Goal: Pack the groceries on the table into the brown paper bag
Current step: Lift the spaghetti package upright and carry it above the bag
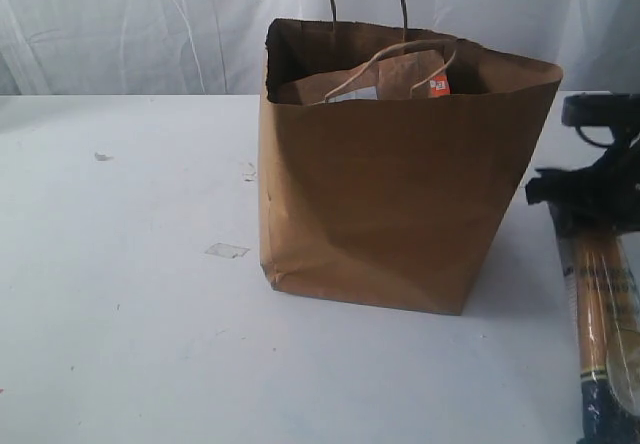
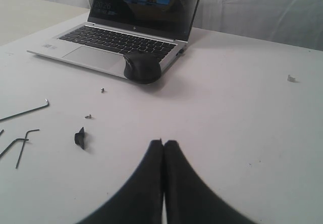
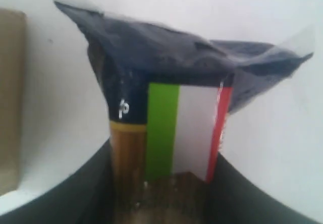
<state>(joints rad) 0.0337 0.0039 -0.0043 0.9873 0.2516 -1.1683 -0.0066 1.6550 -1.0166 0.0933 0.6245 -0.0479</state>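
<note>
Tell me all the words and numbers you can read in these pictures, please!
Nothing can be read for sure.
The orange tag on the brown labelled pouch: too small.
The print on the long spaghetti packet: blurred.
The laptop screen clock and keys: too small.

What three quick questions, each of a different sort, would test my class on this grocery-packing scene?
1. True or false: the left tool is shut and empty.
2. Between the right tool fingers lies: A a can, B the spaghetti packet, C a jar.
3. Name the item showing inside the mouth of the brown paper bag.
Key: 1 true; 2 B; 3 the brown labelled pouch.
</note>
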